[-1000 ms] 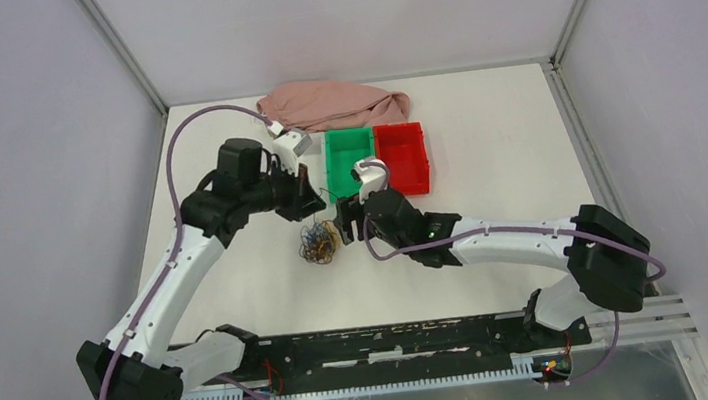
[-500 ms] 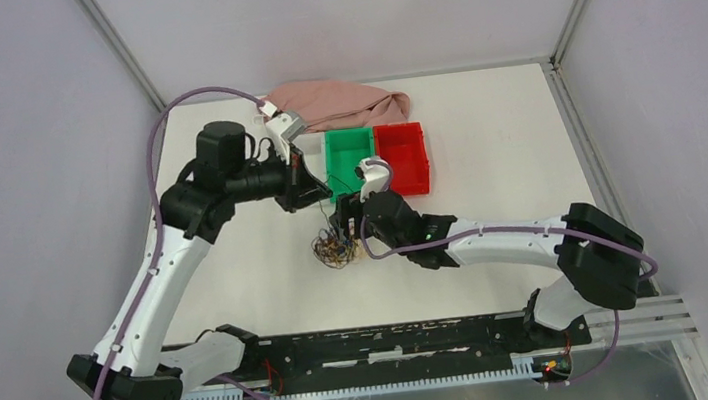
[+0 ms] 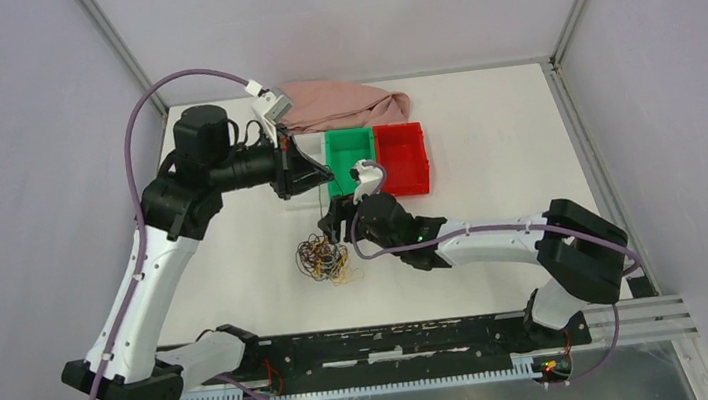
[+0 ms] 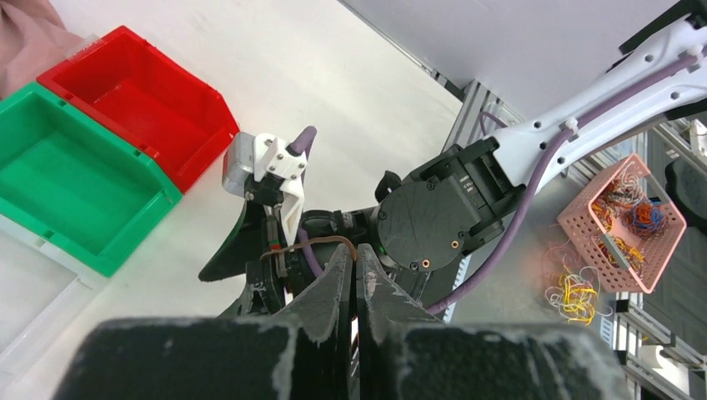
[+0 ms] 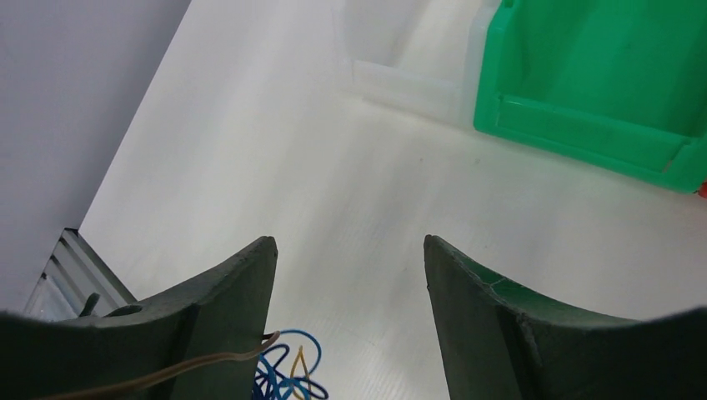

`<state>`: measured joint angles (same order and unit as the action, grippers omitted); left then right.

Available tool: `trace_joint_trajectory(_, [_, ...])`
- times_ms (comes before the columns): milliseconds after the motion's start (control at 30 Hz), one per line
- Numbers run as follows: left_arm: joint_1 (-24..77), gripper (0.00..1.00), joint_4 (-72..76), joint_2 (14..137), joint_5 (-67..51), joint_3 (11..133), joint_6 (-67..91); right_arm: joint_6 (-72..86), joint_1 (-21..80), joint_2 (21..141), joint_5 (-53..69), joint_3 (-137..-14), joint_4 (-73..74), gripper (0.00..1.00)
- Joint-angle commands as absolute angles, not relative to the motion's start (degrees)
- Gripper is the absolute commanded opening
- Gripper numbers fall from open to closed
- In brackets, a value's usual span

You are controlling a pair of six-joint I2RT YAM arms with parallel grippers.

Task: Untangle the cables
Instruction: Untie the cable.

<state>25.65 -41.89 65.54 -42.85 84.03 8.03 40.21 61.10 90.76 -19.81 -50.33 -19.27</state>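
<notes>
The cables hang as one loose bundle above the white worktop, in front of the green bin and touching the tip of the right hand. A single brown strand rises out of the bundle to the left hand, which is clenched on it high above the surface.

Compared with a second ago, the left hand is higher and farther back, towards the pink cloth. The bundle has moved a little towards the arm bases and looks more spread out. The right hand has barely moved and now sits directly over its far edge.

The right hand is released, its fingers wide apart with mostly bare worktop between them. In its wrist view just a few blue loops and a thin brown wire show at the bottom edge; the rest of the bundle is cut off. From above, the single strands in the tangle cannot be counted, and the lifted strand is only a faint line. The clear tray beside the green bin is largely covered by the left hand in the overhead view.

There are two bins, one green and one red, side by side, one clear tray and one cloth. One pink basket of further wires stands beyond the worktop.
</notes>
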Motion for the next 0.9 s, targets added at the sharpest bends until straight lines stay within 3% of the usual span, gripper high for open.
trace_joint_trajectory(0, [26.0, 0.03, -38.7, 65.7, -45.4, 88.4, 12.1, 41.5, 61.3, 91.9, -17.6, -52.9, -22.0, 0.71])
trace_joint_trajectory(367, [26.0, 0.03, -38.5, 67.9, -39.7, 101.9, 8.5, 41.7, 61.3, 92.0, -20.1, -47.8, -21.4, 0.65])
trace_joint_trajectory(867, [26.0, 0.03, -36.1, 67.9, -28.5, 109.9, 3.0, 37.7, 61.1, 79.4, -29.9, -36.7, -15.5, 0.62])
